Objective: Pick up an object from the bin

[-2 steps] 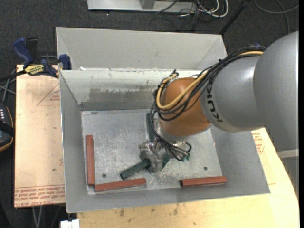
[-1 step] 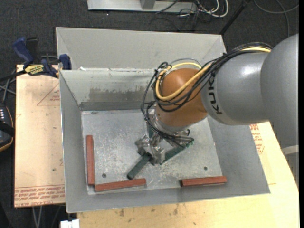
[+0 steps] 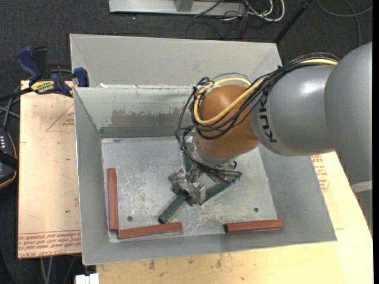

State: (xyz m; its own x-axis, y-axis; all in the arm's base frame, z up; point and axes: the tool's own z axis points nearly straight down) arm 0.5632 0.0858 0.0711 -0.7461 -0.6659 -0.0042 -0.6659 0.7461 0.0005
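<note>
Bearing "KUKA", arm (image 3: 308, 105) above green stick (image 3: 170, 210)

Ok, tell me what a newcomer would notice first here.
The grey KUKA arm with its orange wrist cover looms over the right of the grey bin, its gripper low over the middle of the floor. Beneath it, a dark green stick slants toward the front left. Three reddish-brown bars line the floor: one by the left wall, two along the front.
</note>
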